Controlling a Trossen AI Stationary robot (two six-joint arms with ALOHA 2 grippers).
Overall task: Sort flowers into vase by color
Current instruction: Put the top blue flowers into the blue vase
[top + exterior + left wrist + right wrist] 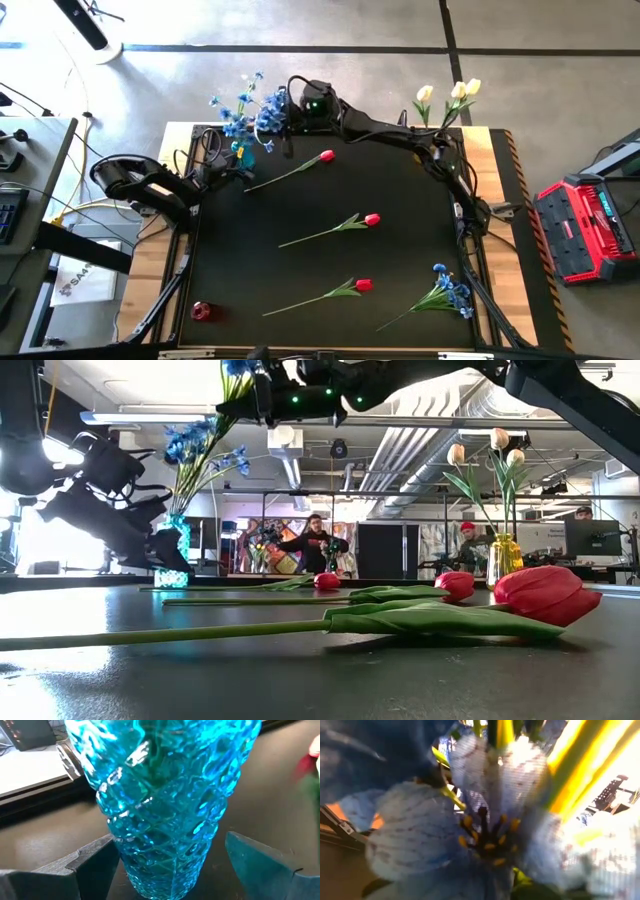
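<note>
Steadying the blue vase [165, 805] matters most now: left gripper [170, 865], fingers spread wide either side of its base, upper left of the high view, should bracket without tipping it. Right gripper [283, 118] hangs above the vase mouth, fingers closed; the blue flowers [243, 112] sit right against its camera, held or not I can't tell. Ease stems straight down. Three red tulips [372, 219] and another blue spray [452, 290] lie on the black mat; cream tulips [447, 95] stand upper right.
</note>
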